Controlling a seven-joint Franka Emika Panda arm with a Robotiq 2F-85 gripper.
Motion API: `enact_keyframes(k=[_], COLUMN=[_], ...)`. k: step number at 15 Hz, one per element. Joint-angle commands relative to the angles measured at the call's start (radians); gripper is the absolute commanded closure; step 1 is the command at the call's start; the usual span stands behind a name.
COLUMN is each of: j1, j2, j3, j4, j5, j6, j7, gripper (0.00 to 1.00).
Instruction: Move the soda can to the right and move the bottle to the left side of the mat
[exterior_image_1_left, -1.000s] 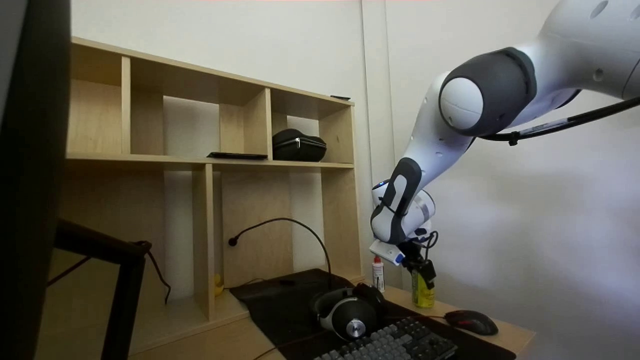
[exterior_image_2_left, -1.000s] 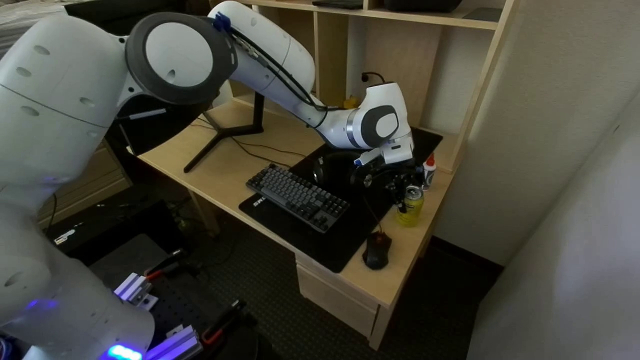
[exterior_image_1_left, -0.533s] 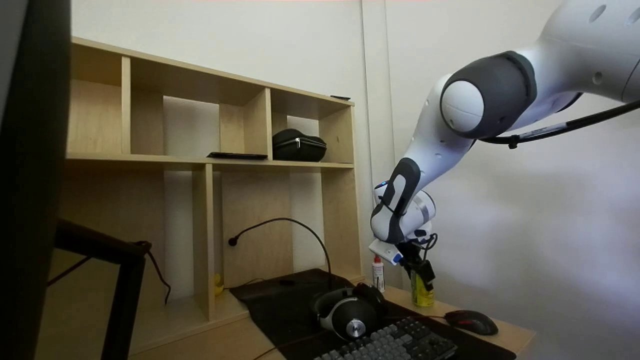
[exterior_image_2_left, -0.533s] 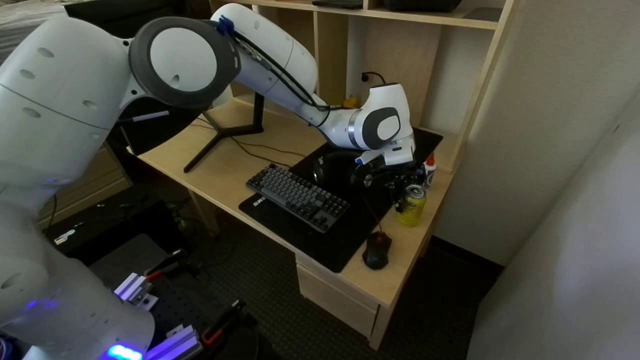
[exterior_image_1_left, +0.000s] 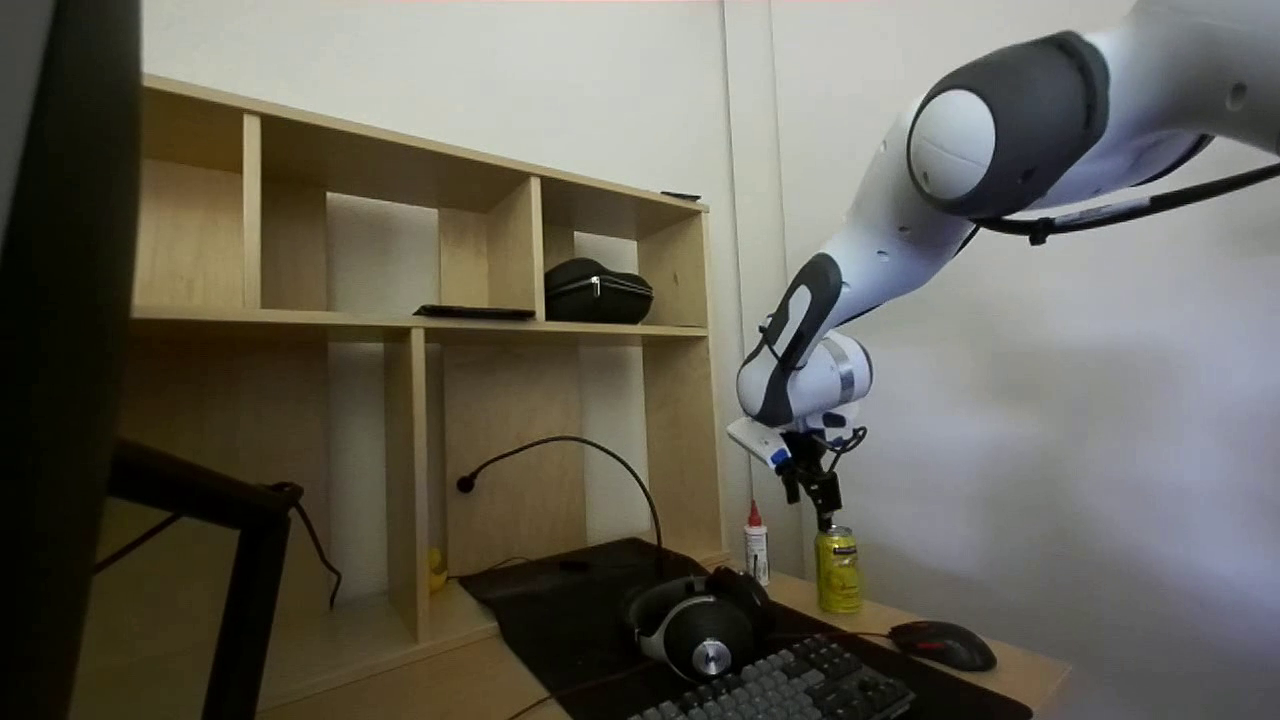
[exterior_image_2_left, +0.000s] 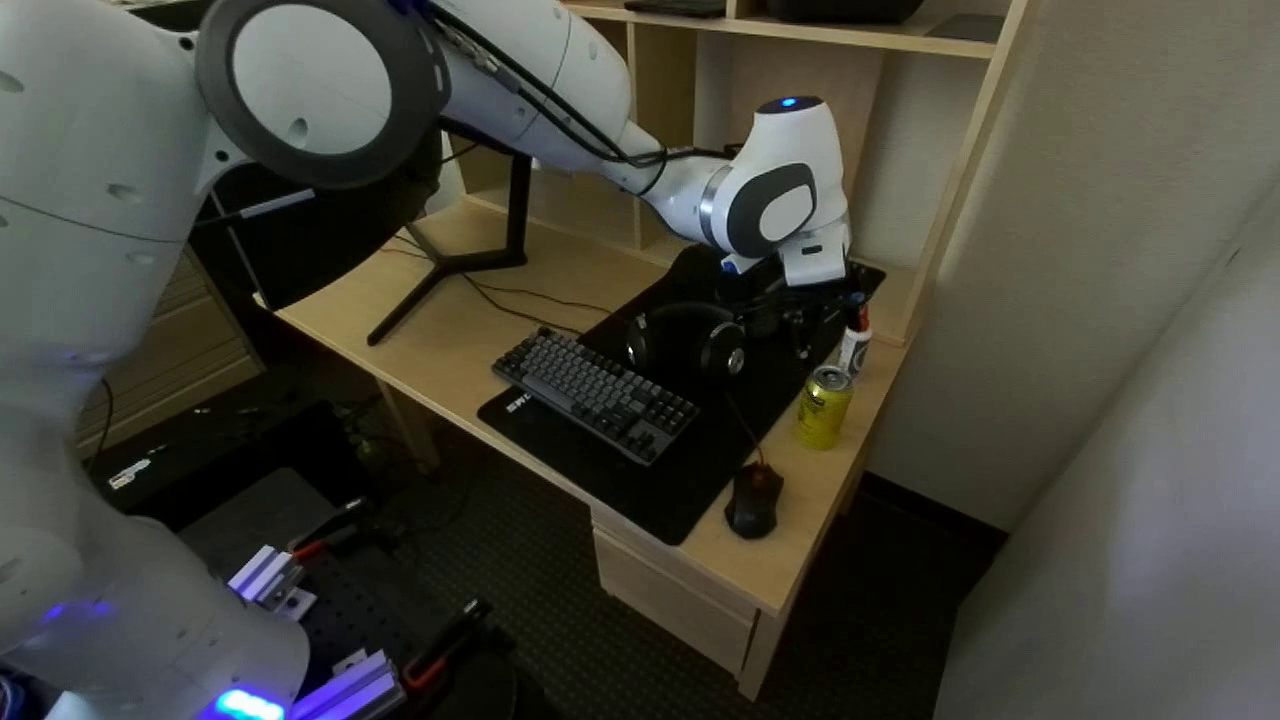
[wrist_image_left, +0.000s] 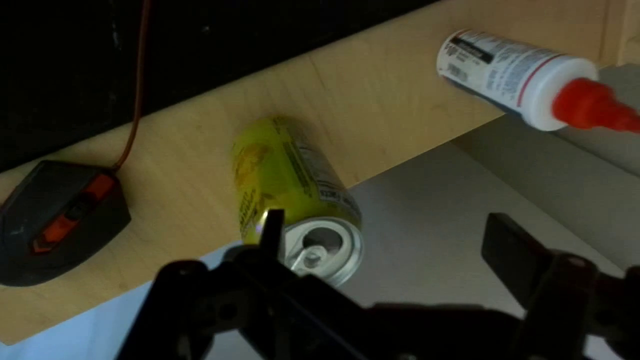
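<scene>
Since the soda can is seen upright just beside the mat and its step is judged finished, the gripper, spread wide with nothing held, should next be brought to the bottle, also beside the mat.

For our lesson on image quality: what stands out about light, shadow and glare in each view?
Wrist view: dim, the tool almost black, a small glint on the soda can; in an exterior view, a blue light at the bottom edge glares; in an exterior view, soft shadow patches mark the wall; in both exterior views, the mat looks nearly flat black.
</scene>
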Motion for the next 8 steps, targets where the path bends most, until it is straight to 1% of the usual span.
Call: enact_keyframes(k=[1,3,5,6,8], j1=[-0.044,-0.073,-0.084,-0.047,-0.053], j2=[-0.14,-0.203,-0.264,-0.171,-0.22], j3=[0.077,0.131,0.157,0.1,0.116], j4=[-0.112,-0.146,-0.181,-0.081,-0.113], j5=[0.081,0.155,0.227,0.181,0.21], j6=[0.036,0.035,0.028,0.004,0.004], j7=[-0.121,-0.213,-0.274,-0.207,-0.239], gripper=[0.0,0.0,0.0,0.0,0.0])
